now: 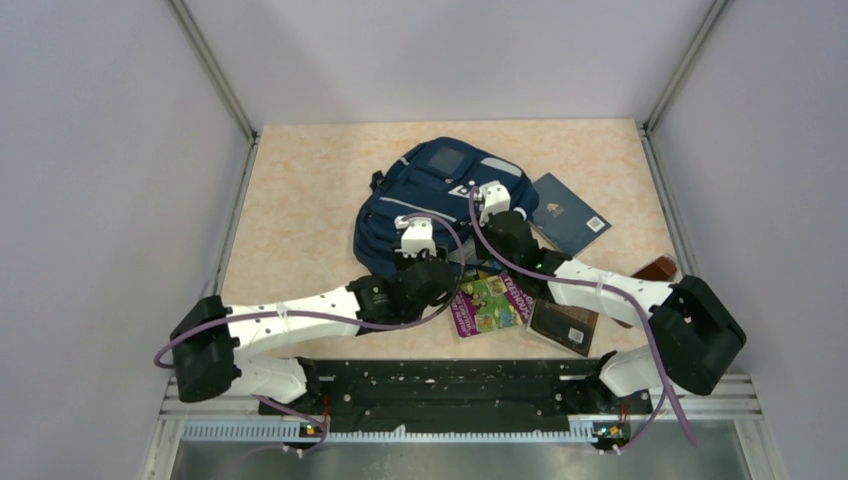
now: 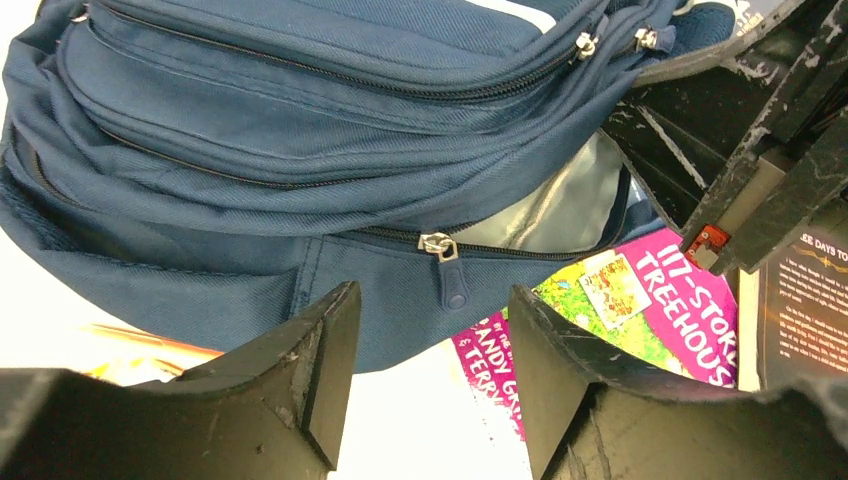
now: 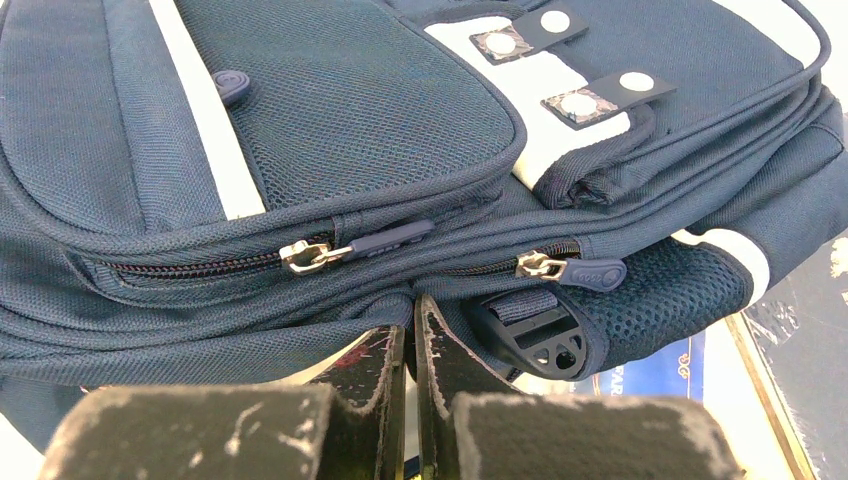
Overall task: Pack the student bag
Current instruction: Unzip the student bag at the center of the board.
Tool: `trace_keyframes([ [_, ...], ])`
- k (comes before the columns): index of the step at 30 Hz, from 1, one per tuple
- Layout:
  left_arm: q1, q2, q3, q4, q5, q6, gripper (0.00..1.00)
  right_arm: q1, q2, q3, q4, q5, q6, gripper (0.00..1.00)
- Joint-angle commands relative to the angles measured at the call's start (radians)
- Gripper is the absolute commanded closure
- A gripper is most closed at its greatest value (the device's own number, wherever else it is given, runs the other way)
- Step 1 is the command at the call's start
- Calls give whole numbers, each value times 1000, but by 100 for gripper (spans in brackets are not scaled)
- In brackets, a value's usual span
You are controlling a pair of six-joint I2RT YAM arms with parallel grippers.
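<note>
Now, step: opening the student bag (image 1: pixel 430 200), by the look of it.
Left gripper (image 2: pixel 432 300): released, jaws apart and empty; zip pull (image 2: pixel 440 247) just ahead of the gap.
Right gripper (image 3: pixel 410 320): clenched at the bag's lower edge; possibly pinching fabric, unclear.
Bag: directly ahead of both grippers, grey lining showing right of the pull.
Next: close on the pull and widen the mouth.
Hidden: pocket interior; pink book (image 2: pixel 660 300) partly under the bag.

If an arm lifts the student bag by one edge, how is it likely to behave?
The student bag probably flops: its fabric folds and sags in the left wrist view. It seems fairly light, lying slumped with grey lining showing through a part-open zip. Pushed, it would likely bunch up rather than slide across the table.
</note>
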Motion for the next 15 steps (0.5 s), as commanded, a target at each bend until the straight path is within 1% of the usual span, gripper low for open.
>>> trace_keyframes([
  [1, 10, 9, -8, 48, 42, 11, 40, 6, -22, 65, 67, 1, 49, 100],
  [9, 60, 45, -34, 85, 142, -10, 43, 6, -27, 67, 61, -4, 51, 100],
  [15, 72, 84, -10, 74, 126, 29, 43, 6, -26, 64, 65, -6, 55, 100],
])
